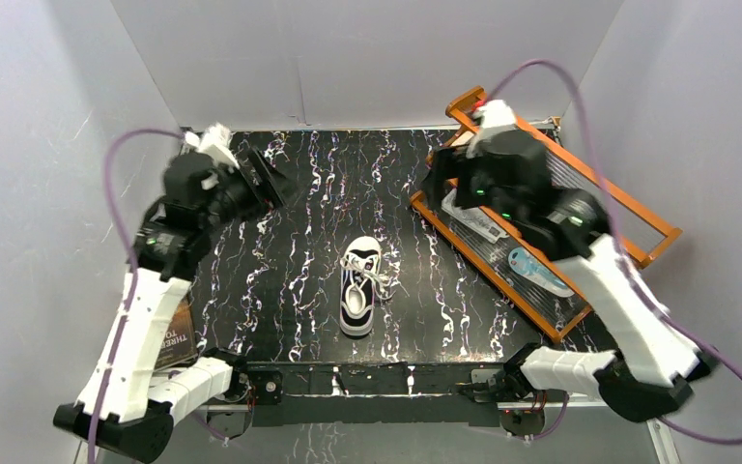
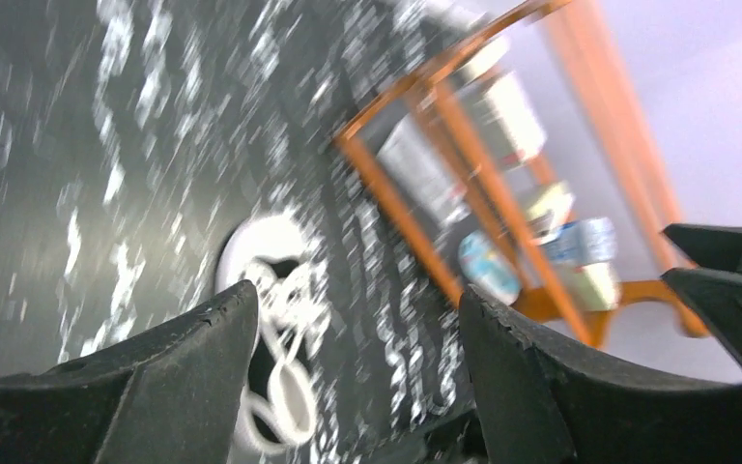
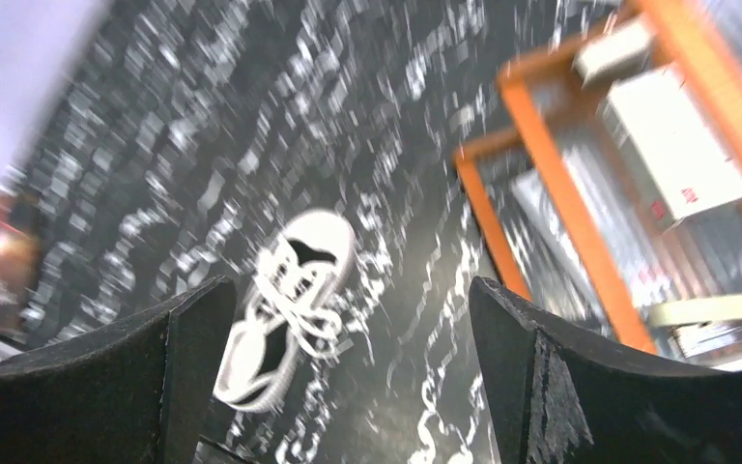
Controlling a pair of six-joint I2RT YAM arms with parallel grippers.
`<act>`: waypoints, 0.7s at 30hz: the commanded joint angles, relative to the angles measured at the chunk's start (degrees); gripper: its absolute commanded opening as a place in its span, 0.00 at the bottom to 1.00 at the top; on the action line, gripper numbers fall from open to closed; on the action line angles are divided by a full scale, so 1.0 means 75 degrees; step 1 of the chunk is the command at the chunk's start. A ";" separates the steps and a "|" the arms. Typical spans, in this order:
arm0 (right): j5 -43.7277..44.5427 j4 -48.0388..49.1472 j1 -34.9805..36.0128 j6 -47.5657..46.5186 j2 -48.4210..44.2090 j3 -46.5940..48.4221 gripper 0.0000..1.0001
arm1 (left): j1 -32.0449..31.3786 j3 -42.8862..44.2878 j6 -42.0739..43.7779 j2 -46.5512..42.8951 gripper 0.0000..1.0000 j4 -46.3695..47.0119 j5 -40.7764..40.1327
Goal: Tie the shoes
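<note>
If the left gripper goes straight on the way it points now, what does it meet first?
Probably the orange rack, ahead of the open left gripper in its wrist view; depth is unclear.

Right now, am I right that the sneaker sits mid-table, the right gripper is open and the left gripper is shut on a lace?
Not quite: the left gripper is open too and holds nothing, as the left wrist view shows. The sneaker does sit mid-table, and the right gripper is open.

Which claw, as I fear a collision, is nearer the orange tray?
The right claw, beside the rim of the orange tray; the left claw hangs on the other side of the sneaker.
</note>
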 commanded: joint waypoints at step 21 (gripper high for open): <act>0.1474 -0.1208 0.0017 0.0206 -0.1051 0.2265 0.98 | 0.0015 0.4250 0.1853 -0.0050 0.89 -0.0529 -0.0395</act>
